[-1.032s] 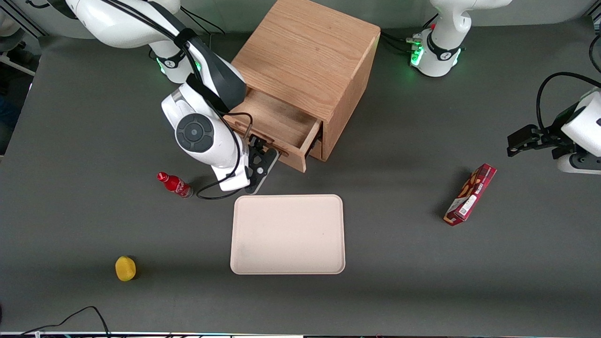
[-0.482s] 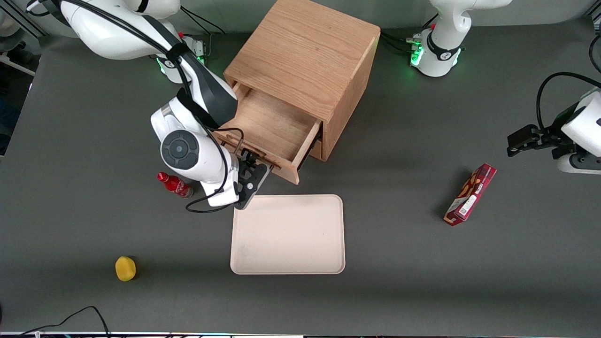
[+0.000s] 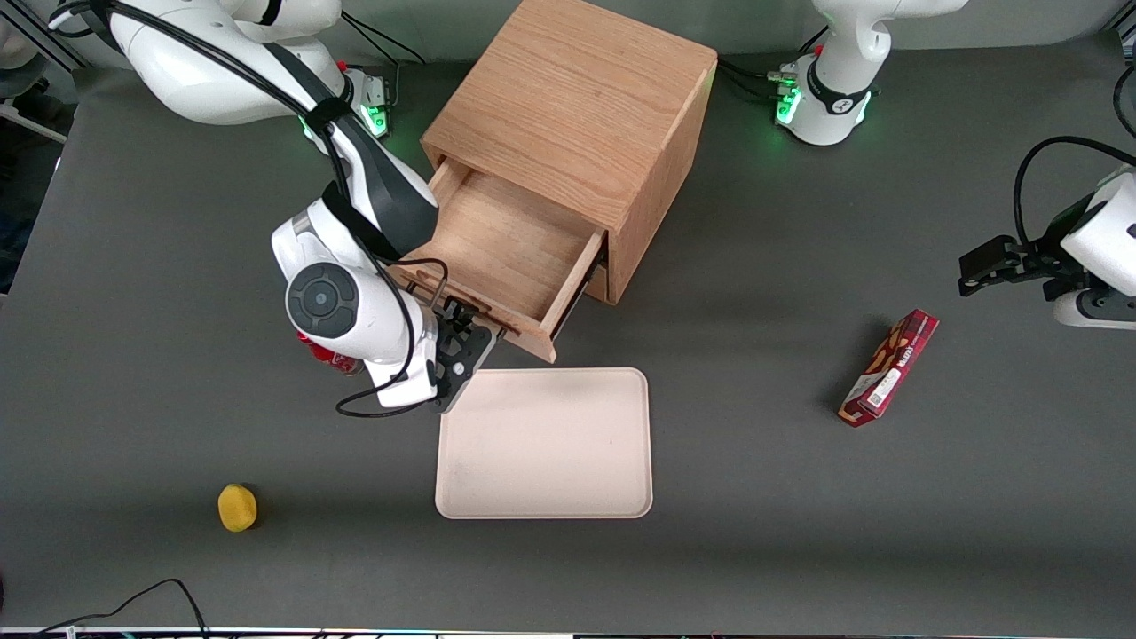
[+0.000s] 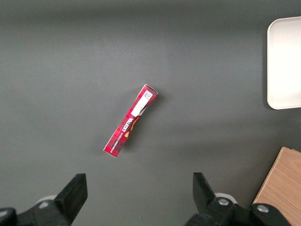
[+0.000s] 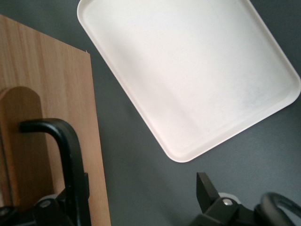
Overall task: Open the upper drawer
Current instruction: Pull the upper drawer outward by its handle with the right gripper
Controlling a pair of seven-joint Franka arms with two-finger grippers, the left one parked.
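The upper drawer [image 3: 510,244] of the oak cabinet [image 3: 577,98] stands pulled well out, and its bare wooden inside shows. Its light-oak front [image 5: 51,108] carries a black bar handle [image 5: 63,141]. My gripper [image 3: 461,335] is at that front, on the side nearer the front camera. The gripper [image 5: 141,190] is open, its fingers wide apart. One finger [image 5: 81,197] lies right against the handle bar, and the other finger [image 5: 206,186] hangs over bare table. The bottom drawer is hidden under the pulled-out one.
A cream tray [image 3: 543,442] lies just in front of the drawer, close under the gripper. A red bottle [image 3: 324,355] is mostly hidden by my arm. A yellow object [image 3: 237,507] sits nearer the camera. A red box [image 3: 889,367] lies toward the parked arm's end.
The drawer has slid farther out of the cabinet, toward the tray, and the gripper has moved with it. My arm now covers most of the red bottle.
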